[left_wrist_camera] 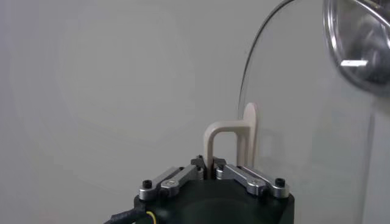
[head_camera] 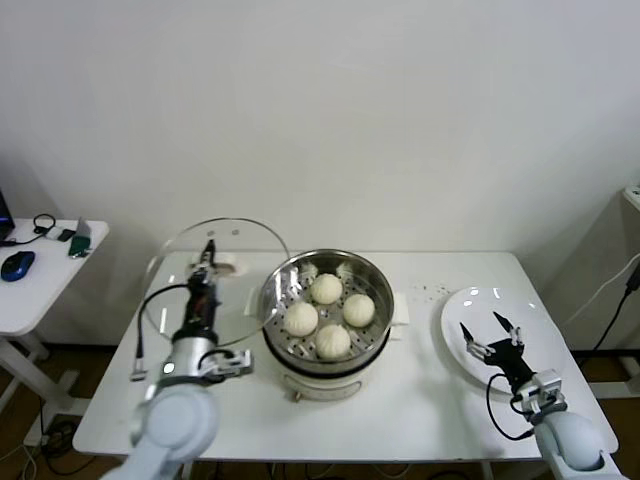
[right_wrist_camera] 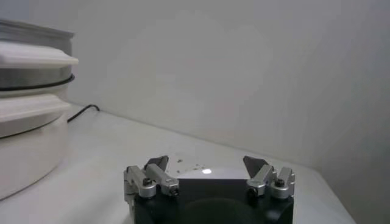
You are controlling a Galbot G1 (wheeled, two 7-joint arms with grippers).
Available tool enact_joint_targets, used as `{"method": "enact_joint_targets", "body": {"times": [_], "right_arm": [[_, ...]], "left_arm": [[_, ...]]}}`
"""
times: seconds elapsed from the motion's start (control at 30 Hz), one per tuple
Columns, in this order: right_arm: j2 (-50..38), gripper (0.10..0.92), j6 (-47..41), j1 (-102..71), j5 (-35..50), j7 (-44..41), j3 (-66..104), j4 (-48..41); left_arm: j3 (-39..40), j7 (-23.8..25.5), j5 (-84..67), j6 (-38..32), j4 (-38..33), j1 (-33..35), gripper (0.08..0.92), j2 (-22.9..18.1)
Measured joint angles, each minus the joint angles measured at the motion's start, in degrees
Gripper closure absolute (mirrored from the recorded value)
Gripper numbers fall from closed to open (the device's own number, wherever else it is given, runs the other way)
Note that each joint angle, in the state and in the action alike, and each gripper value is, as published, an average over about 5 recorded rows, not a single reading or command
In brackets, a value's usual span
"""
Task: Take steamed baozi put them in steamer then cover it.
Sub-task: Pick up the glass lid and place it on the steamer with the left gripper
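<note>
Several cream-white baozi (head_camera: 328,316) sit on the perforated tray inside the steel steamer (head_camera: 288,285) at the table's middle. My left gripper (head_camera: 209,258) is shut on the cream handle (left_wrist_camera: 233,143) of the clear glass cover (head_camera: 170,262), which it holds lifted and tilted on edge just left of the steamer. In the left wrist view the glass (left_wrist_camera: 304,109) stands upright beside the handle. My right gripper (head_camera: 492,335) is open and empty over the white plate (head_camera: 460,305) at the right; its fingers (right_wrist_camera: 156,165) are spread wide. The steamer's side (right_wrist_camera: 30,122) shows in the right wrist view.
A side table (head_camera: 40,290) at the far left holds a blue mouse (head_camera: 17,265) and small items. Small crumbs (head_camera: 432,291) lie on the table (head_camera: 420,390) between steamer and plate.
</note>
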Motion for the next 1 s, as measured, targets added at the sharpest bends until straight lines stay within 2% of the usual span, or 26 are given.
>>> {"method": "enact_joint_targets", "body": {"times": [0.4, 0.63, 1.0], "right_arm": [[0.08, 0.203, 0.62, 0.56, -0.37, -0.02, 0.21, -0.78], [0.27, 0.203, 1.23, 0.34, -0.15, -0.17, 1.16, -0.88], [0.68, 0.203, 1.79, 0.3, -0.13, -0.42, 2.11, -1.49]], "left_arm": [[11.87, 7.94, 3.9, 5.99, 5.11, -9.68, 0.852, -8.11], [16.29, 9.38, 5.27, 7.76, 8.07, -12.3, 0.852, -12.06], [19.37, 10.3, 8.75, 7.77, 12.02, -12.59, 0.852, -16.5]]}}
